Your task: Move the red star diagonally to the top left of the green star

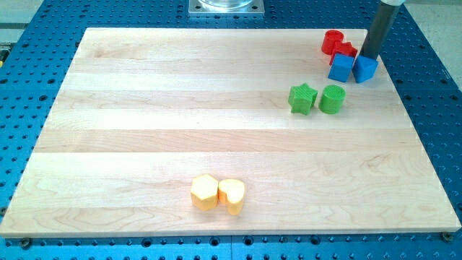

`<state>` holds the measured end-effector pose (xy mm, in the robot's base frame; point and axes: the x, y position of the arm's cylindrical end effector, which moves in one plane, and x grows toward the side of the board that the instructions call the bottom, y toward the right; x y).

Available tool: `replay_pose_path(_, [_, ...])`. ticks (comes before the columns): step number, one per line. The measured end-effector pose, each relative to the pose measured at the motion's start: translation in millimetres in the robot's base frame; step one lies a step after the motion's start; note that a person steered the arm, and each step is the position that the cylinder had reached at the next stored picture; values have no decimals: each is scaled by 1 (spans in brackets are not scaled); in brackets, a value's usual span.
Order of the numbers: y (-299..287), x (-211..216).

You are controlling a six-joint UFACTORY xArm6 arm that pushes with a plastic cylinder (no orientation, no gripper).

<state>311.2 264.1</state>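
**Q.** Where do the task's blocks lie on the wooden board (144,108)?

**A.** The green star (302,98) sits in the view's upper right region, with a green cylinder (332,99) just beside it on the view's right. The red star (346,50) lies above and to the right of the green star, packed into a cluster: a red cylinder (331,41) touches it on the view's left, and a blue cube (341,67) and a second blue block (364,68) sit just below it.

**Q.** And the rod?

**A.** My tip (369,58) stands at the cluster's right side, just above the second blue block and just right of the red star; whether it touches the star cannot be told. There are no jaws to report on — the arm ends in a plain rod, so nothing is grasped.

**Q.** How far along is the task?

**A.** By judgement, early. The red star is on the wrong side of the green star — up and right, not up and left. It has yet to be freed from the cluster and pushed leftward. A yellow hexagonal block (204,192) and a yellow heart (232,195), near the view's bottom, lie well apart from this.
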Motion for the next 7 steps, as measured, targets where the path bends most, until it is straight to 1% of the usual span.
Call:
replay_pose_path(1, [0,18])
replay_pose_path(2, [2,18])
replay_pose_path(3, [8,-8])
replay_pose_path(5, [-37,-31])
replay_pose_path(7, [-85,-39])
